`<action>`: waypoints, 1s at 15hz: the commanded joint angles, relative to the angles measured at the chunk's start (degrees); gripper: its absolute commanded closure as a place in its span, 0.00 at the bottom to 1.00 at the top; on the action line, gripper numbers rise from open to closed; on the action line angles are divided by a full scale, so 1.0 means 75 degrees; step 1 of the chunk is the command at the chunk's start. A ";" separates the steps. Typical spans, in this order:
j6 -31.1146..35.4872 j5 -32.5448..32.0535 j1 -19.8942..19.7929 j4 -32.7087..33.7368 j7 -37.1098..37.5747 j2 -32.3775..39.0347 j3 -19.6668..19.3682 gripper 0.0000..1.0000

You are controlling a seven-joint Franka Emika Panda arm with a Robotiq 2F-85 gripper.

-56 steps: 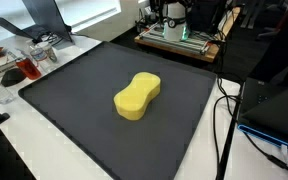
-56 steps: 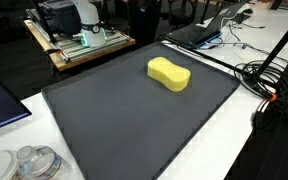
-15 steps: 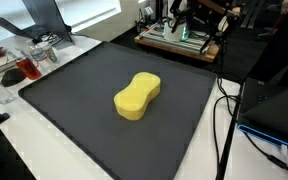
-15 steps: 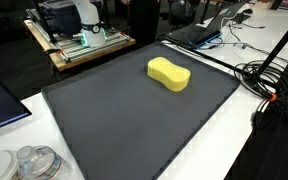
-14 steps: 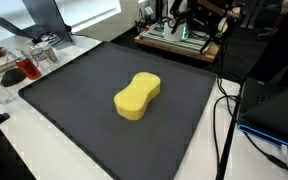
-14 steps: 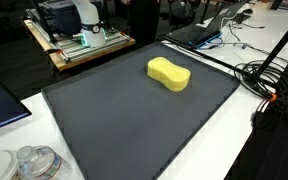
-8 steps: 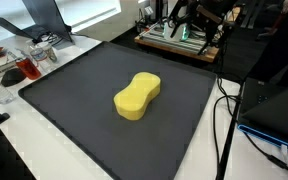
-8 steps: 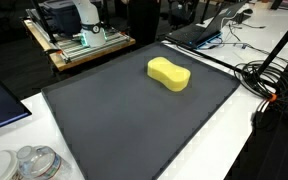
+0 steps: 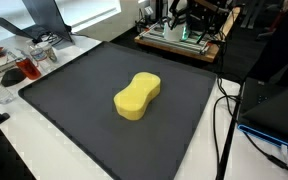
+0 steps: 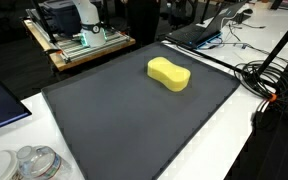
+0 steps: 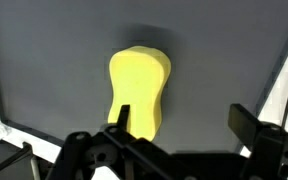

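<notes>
I get even, soft overhead light in both exterior views, low in detail, with a bright strip [image 9: 89,12] blown out at the top edge. The sponge [image 11: 139,88] throws only a faint shadow on the mat [image 10: 134,120] (wrist view is blurry, the gripper [image 11: 181,125] dark and unfocused)

A dark mat [image 10: 134,120] covers the white bench [image 9: 19,150]. Clear jars [image 10: 34,163] stand off one corner. A laptop [image 10: 197,33] and tangled cables [image 10: 269,75] lie along another edge, and a wooden stand [image 10: 89,50] sits behind.
</notes>
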 commanded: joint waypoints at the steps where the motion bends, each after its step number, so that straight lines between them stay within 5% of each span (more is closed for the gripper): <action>1: 0.0933 0.0358 -0.0225 -0.1497 -0.0668 -0.1307 0.0070 0.00; 9: 0.1847 0.3344 -0.0551 -0.3429 -0.3803 -0.2914 -0.0699 0.00; 15: 0.1717 0.4007 -0.1267 -0.4040 -0.6059 -0.3389 -0.1928 0.00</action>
